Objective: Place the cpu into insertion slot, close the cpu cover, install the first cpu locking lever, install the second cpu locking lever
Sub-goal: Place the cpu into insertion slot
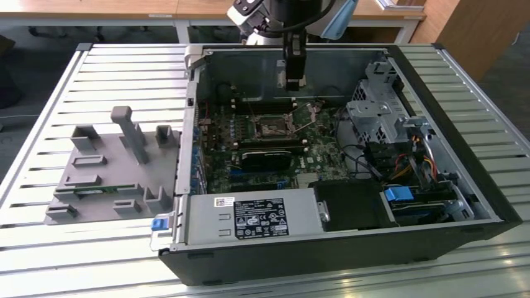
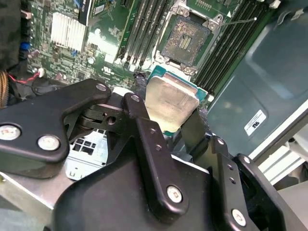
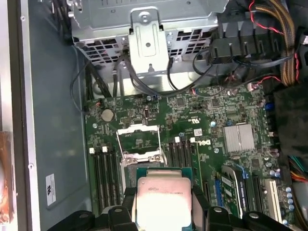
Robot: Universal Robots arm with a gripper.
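Observation:
My gripper [image 2: 168, 115] is shut on the cpu [image 2: 171, 101], a flat square chip with a dull silver top and green edge, pinched by its sides between the black fingers [image 2: 139, 115]. In the first wrist view the cpu [image 3: 163, 202] hangs above the motherboard, a short way from the insertion slot [image 3: 139, 143]. The insertion slot [image 2: 185, 41] lies uncovered, its dark centre and contacts showing inside a thin metal rim. A thin lever rod [image 2: 239, 20] sticks out beside it. In the exterior view the gripper [image 1: 292, 84] hovers inside the open case, just behind the insertion slot [image 1: 271, 128]. The cpu cover stands open.
The open computer case [image 1: 488, 205] lies on a slatted table. A black heatsink block [image 1: 267, 158] sits in front of the slot, a power supply [image 1: 248, 218] nearer still, and a drive cage [image 1: 377, 118] with cables on the exterior view's right. A grey fixture tray [image 1: 112, 167] stands to its left.

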